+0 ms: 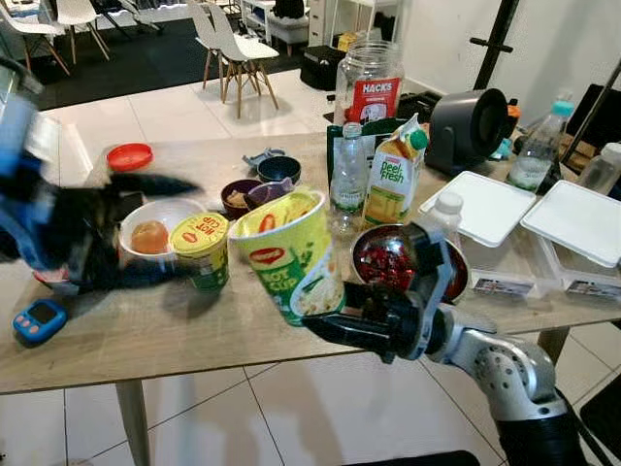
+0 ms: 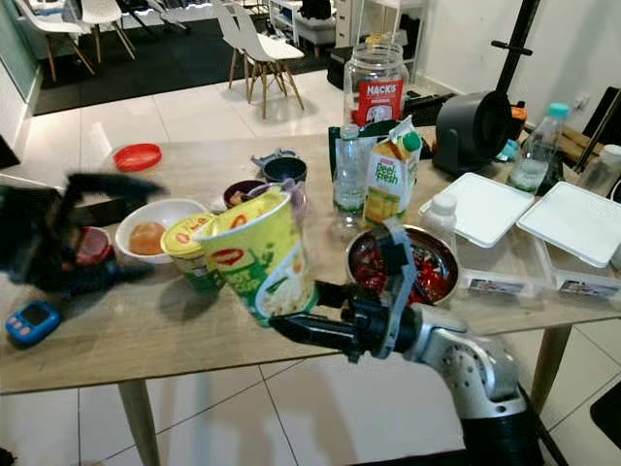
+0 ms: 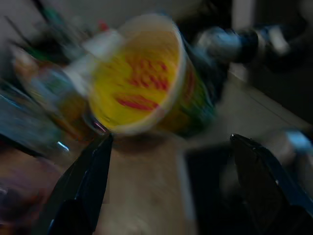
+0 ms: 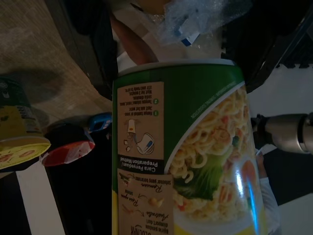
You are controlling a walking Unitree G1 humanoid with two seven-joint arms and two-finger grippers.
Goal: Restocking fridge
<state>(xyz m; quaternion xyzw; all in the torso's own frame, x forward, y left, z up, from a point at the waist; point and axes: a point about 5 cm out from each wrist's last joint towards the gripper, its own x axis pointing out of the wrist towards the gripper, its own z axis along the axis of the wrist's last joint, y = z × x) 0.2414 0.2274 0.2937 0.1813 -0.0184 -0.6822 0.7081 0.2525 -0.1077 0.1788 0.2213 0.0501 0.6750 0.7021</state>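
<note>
The right gripper [image 1: 335, 325] is clenched on a large noodle cup [image 1: 289, 254], holding it tilted above the near edge of the table [image 1: 146, 340]. The left gripper [image 1: 146, 228], blurred, has its fingers spread and grasps nothing; it sits at the table's left. A smaller cup [image 1: 201, 249] stands left of the large one, beside a white bowl [image 1: 155, 218].
</note>
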